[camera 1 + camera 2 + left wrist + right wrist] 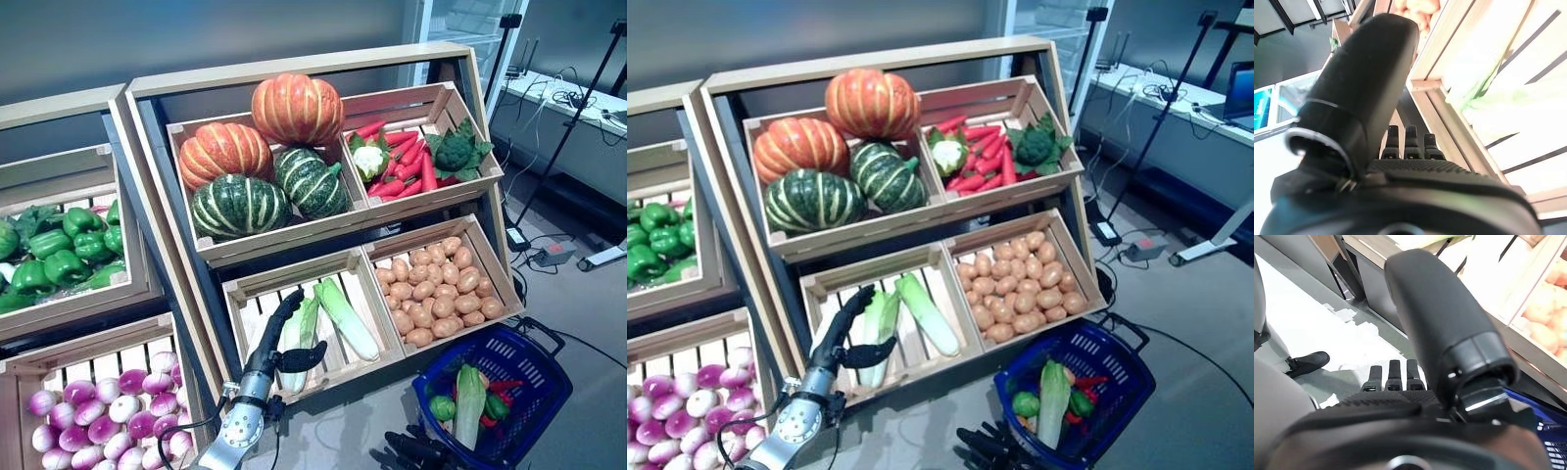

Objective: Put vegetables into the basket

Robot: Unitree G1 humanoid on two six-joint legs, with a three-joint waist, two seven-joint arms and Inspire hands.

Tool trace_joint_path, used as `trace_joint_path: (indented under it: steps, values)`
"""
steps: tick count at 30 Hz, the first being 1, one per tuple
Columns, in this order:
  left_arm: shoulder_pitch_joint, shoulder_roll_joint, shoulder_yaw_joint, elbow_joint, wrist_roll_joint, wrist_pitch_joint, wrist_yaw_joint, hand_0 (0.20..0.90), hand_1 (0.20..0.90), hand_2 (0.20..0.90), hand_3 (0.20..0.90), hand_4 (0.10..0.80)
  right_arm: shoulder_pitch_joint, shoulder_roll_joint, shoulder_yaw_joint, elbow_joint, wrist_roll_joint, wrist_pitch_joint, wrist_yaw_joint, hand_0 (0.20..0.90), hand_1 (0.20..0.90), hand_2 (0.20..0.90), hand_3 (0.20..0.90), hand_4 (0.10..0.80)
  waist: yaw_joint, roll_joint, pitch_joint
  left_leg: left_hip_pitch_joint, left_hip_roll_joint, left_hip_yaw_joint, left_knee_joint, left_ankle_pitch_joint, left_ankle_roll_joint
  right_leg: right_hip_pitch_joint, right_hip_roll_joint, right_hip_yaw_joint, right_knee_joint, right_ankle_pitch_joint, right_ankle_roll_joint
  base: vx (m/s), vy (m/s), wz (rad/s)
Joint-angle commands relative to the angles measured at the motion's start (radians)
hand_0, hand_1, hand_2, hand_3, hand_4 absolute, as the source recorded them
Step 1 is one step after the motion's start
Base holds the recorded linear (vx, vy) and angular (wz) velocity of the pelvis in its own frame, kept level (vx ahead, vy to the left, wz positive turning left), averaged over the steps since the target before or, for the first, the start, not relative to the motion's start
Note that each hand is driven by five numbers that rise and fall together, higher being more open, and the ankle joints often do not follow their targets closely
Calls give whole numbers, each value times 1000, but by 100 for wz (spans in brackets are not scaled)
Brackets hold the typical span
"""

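Wooden crate (pixel 257 294): pale green cabbages (pixel 345 318).

Sitting on the floor at the lower right, below the potato crate: a blue basket (pixel 534 367) with dark handles. Already holding some vegetables: a long pale green cabbage (pixel 471 403) standing up in the middle, a small round green pepper (pixel 443 407) just beside it, something red (pixel 505 386) on the other side. Lying flat in the lower wooden crate (pixel 257 282): two more long cabbages (pixel 345 319), white at one end, green at the other, leaning apart like a V.
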Motion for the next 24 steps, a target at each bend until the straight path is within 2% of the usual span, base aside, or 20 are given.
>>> trace_joint_path:
  steps: [1,3,4,8,15,24]
  values:
    - [-186,-13,75,-11,30,-83,154,900,900,900,900,800,-25,89,36,24,75,-20,-13,900,900,900,900,800,-7,-53,51,-14,-33,48,2,-61,19,41,-13,8,9,-47,-31,-53,18,-6]
    - [-254,-42,75,20,51,-66,266,900,900,900,900,800,-45,86,60,-10,83,-34,-21,900,900,900,900,800,-13,-50,100,-79,-24,45,40,-44,18,-46,-21,16,100,-68,-44,-152,17,-5]
    - [-262,-44,74,24,53,-64,274,900,900,900,900,800,-48,85,62,-14,84,-35,-23,900,900,900,900,800,-13,-49,103,-90,-23,43,48,-45,18,-58,-22,17,111,-71,-45,-251,22,-12]
    - [-427,-104,50,153,46,-12,395,900,900,900,900,800,-157,67,111,-57,93,-49,-43,900,900,900,900,800,-36,-49,214,-241,-20,27,177,-45,16,-223,-33,46,259,-100,-58,-290,40,-15]
    - [-573,-187,72,319,-38,49,540,900,900,900,900,800,-254,65,142,-64,95,-43,-75,900,900,900,900,800,-79,-62,289,-387,-13,37,376,-83,15,-355,-37,85,412,-139,-76,-135,51,-15]
    - [-685,-174,107,411,-56,56,681,900,900,900,900,800,-294,48,154,-84,171,-79,-56,900,900,900,900,800,-103,-86,347,-507,-3,43,525,-126,18,-465,-31,108,545,-184,-93,-104,10,-3]
